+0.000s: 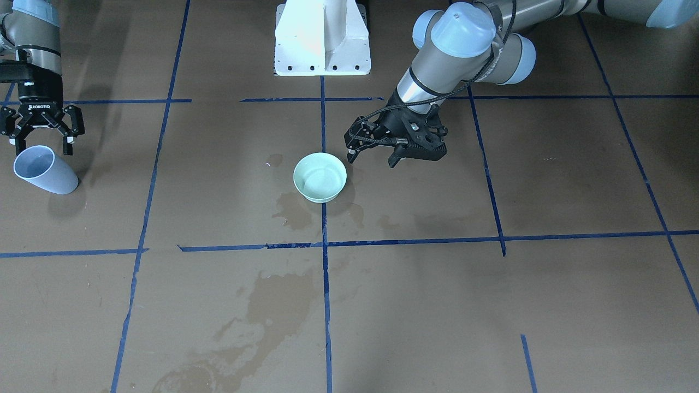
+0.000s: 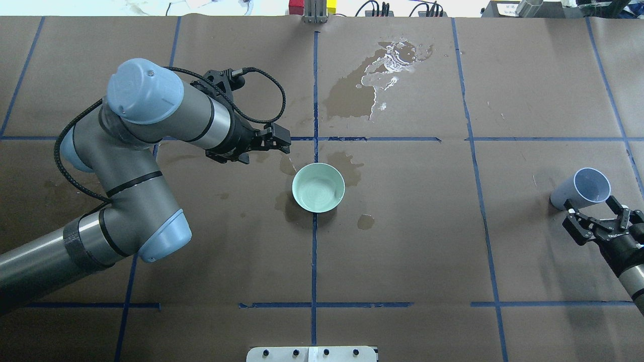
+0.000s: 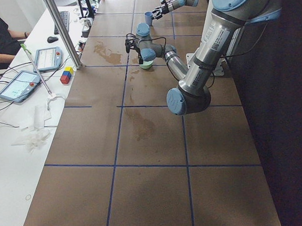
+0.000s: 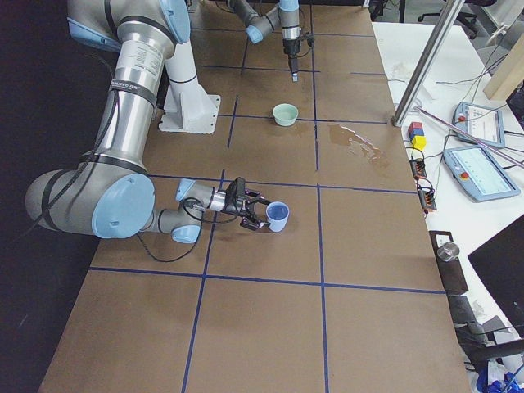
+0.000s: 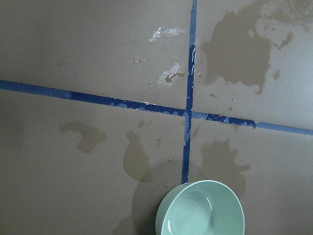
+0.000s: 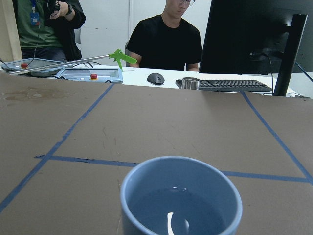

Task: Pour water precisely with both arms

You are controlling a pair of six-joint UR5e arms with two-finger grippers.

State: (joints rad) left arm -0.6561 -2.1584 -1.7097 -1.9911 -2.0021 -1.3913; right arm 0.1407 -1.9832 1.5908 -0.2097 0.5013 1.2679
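A pale green bowl (image 1: 320,177) stands at the table's middle; it also shows in the left wrist view (image 5: 200,211). My left gripper (image 1: 371,161) hangs open and empty just beside the bowl, on the robot's left of it, angled down. A blue-grey cup (image 1: 42,169) stands near the table's right end. My right gripper (image 1: 42,146) is level with the cup and open, its fingertips flanking the cup's side without closing on it. In the right wrist view the cup (image 6: 181,196) fills the bottom, with clear water (image 6: 178,213) inside. I cannot tell whether the bowl holds water.
Dark wet stains lie around the bowl (image 2: 352,166) and a larger puddle (image 2: 372,85) sits toward the far edge. The white pedestal (image 1: 322,38) stands at the robot's side. Blue tape lines grid the brown table. Operators, tablets and a keyboard are beyond the far edge.
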